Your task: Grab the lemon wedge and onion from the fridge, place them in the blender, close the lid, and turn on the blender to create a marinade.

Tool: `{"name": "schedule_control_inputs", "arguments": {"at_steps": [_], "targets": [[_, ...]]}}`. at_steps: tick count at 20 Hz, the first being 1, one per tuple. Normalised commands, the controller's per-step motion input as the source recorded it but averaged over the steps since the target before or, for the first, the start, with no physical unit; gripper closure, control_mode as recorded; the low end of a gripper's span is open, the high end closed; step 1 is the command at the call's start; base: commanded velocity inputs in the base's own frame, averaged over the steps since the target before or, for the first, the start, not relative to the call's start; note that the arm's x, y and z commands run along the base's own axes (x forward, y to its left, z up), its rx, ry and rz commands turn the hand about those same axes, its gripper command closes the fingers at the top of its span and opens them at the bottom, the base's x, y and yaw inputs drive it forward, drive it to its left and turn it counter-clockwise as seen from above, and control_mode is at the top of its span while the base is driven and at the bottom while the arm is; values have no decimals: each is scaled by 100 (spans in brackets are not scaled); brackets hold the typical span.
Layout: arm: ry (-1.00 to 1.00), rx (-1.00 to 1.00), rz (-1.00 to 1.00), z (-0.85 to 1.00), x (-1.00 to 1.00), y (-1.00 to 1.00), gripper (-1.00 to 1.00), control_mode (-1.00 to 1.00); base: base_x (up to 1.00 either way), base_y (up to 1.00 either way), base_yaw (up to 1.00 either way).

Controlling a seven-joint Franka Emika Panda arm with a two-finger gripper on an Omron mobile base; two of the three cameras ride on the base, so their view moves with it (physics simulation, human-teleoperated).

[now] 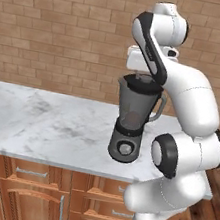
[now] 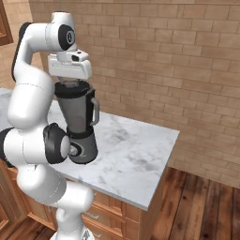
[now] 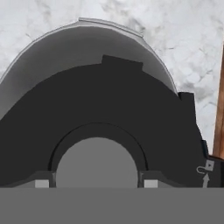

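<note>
On a marble counter [image 1: 40, 115] backed by a brick wall, the blender [image 1: 132, 118] is standing near the front edge, its silver knob [image 1: 124, 148] facing outward, as the white arm is poising its gripper [image 1: 138, 77] directly over the jug's mouth. Seen from the other side, the hand is sitting just above the jug's dark rim, the side handle [image 2: 95, 111] pointing toward the bare run of counter. From the hand's own camera, the dark round lid [image 3: 100, 131] is held just over the jug, off-centre and not yet seated, its lighter grey knob [image 3: 97, 162] sitting between the two fingertips [image 3: 42, 183]; the jaws are standing apart on either side of that knob, holding it. The lid-closing step appears to be under way; next, the arm would likely need to seat the lid, free the knob, lift clear, and drop to the base's dial.
</note>
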Motion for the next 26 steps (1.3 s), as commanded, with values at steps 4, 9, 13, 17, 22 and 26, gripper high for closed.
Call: {"name": "schedule_control_inputs", "arguments": {"at_steps": [4,9,13,17,22,26], "targets": [[-2,0,0,0,29,8,100,-100,0,0,0],[-5,0,0,0,35,17,100,-100,0,0,0],[-9,0,0,0,18,16,100,-100,0,0,0],[-3,0,0,-15,-3,0,100,-100,0,0,0],[1,0,0,-25,-27,0,100,-100,0,0,0],[2,0,0,-29,-31,-3,100,-100,0,0,0]]}}
